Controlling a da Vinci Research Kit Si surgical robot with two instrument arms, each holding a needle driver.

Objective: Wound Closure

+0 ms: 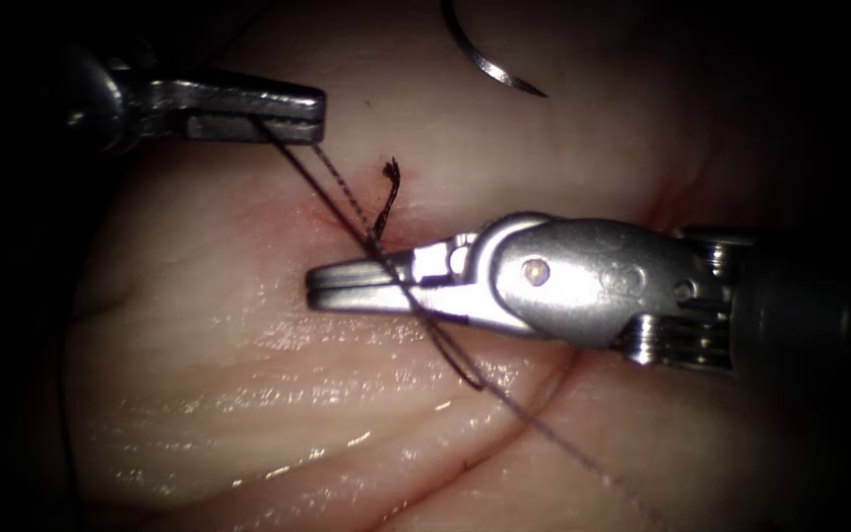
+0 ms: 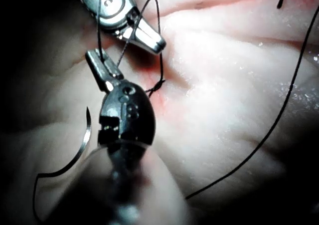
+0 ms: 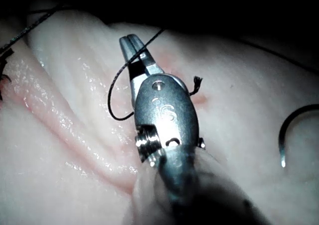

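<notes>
My left tool (image 1: 317, 114) comes in from the upper left, its jaws shut on the thread (image 1: 347, 202). From there the thread runs down to the stitch site, where a short frayed thread end (image 1: 390, 182) stands up. It then crosses over my right tool (image 1: 312, 291), wrapping round its shut jaws in a loop (image 3: 118, 88). Nothing shows between the right tool's tips (image 3: 128, 39). The curved needle (image 1: 490, 61) lies free on the tissue (image 1: 199, 394) far above, held by neither tool and not in the tissue. In the left wrist view the needle (image 2: 85, 142) rests beside my left tool (image 2: 93, 56).
Red fluid (image 1: 332, 212) stains the tissue around the stitch. The long thread tail (image 1: 583, 458) trails off to the lower right. A glistening crease (image 1: 485, 443) runs across the tissue below the right tool. Dark surroundings border the tissue on the left.
</notes>
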